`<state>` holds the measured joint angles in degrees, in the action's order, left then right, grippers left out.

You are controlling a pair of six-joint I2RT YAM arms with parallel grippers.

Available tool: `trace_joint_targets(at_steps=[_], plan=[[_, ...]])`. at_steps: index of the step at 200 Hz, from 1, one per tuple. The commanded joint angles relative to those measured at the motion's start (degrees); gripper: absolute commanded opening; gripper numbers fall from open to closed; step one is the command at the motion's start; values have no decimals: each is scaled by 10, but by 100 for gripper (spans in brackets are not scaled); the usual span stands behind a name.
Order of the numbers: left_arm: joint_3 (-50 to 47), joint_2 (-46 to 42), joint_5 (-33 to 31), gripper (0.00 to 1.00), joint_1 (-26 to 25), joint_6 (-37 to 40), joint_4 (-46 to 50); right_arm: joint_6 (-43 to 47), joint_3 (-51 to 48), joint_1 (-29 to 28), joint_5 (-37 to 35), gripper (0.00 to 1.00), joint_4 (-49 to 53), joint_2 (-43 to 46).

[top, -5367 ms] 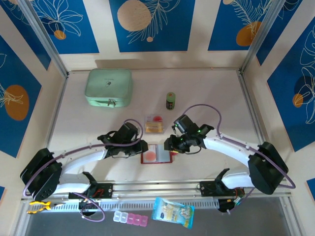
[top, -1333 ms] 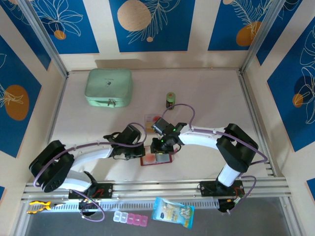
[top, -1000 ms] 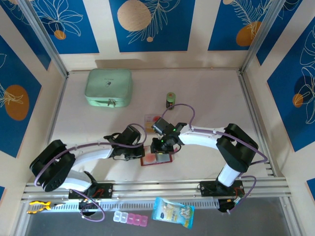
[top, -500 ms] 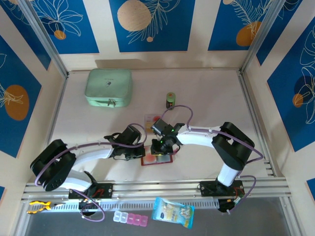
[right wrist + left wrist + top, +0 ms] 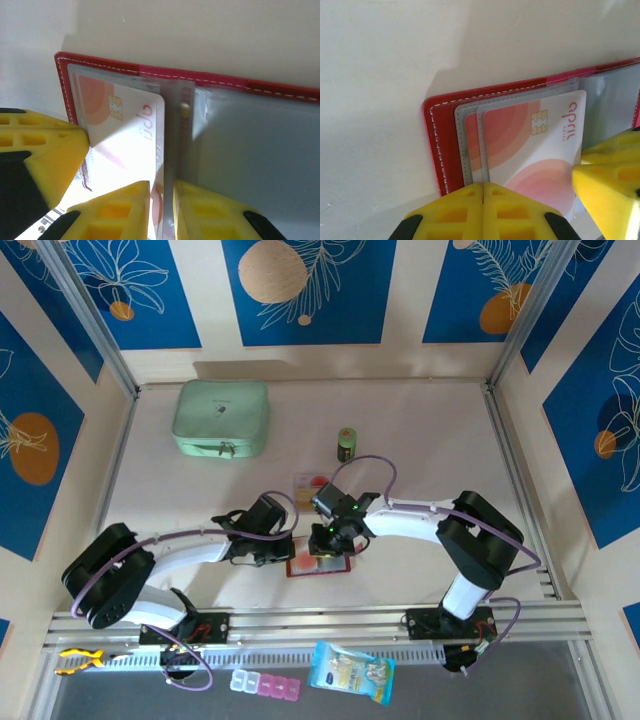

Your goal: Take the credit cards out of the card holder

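Note:
The dark-red card holder (image 5: 337, 569) lies open on the table, its stitched border (image 5: 437, 145) and clear sleeves (image 5: 240, 150) close under both wrists. A white credit card (image 5: 540, 150) with pink-red circles and a chip sits partly out of the left sleeve. My left gripper (image 5: 483, 186) is shut with nothing between its tips, and they rest on the holder's left sleeve edge (image 5: 288, 552). My right gripper (image 5: 161, 189) is part open over the card's right edge (image 5: 135, 135) beside the spine (image 5: 322, 548). Two loose cards (image 5: 305, 483) lie just behind, partly hidden by the right arm.
A mint-green zip case (image 5: 221, 418) lies at the back left and a small green can (image 5: 346, 444) stands behind the arms. On the front ledge are a blue packet (image 5: 350, 671) and a pill box (image 5: 264, 684).
Since the earliest frame the right arm has swung left over the open holder, and the left gripper has come onto the holder's left edge. In the last second almost nothing has shifted.

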<state>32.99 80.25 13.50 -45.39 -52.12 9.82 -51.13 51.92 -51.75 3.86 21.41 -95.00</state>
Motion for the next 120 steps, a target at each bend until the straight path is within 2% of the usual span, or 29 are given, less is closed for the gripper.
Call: trace_joint_targets(at_steps=[1, 48, 120], plan=[[-7, 15, 1, 4, 5, 5, 21, -7, -10, 3, 4, 20, 1, 20], [-7, 15, 1, 4, 5, 5, 22, -8, -14, 2, 19, 15, -18, 15], [-5, 11, 1, 4, 5, 4, 27, -8, -10, 2, 2, 21, -3, 22]])
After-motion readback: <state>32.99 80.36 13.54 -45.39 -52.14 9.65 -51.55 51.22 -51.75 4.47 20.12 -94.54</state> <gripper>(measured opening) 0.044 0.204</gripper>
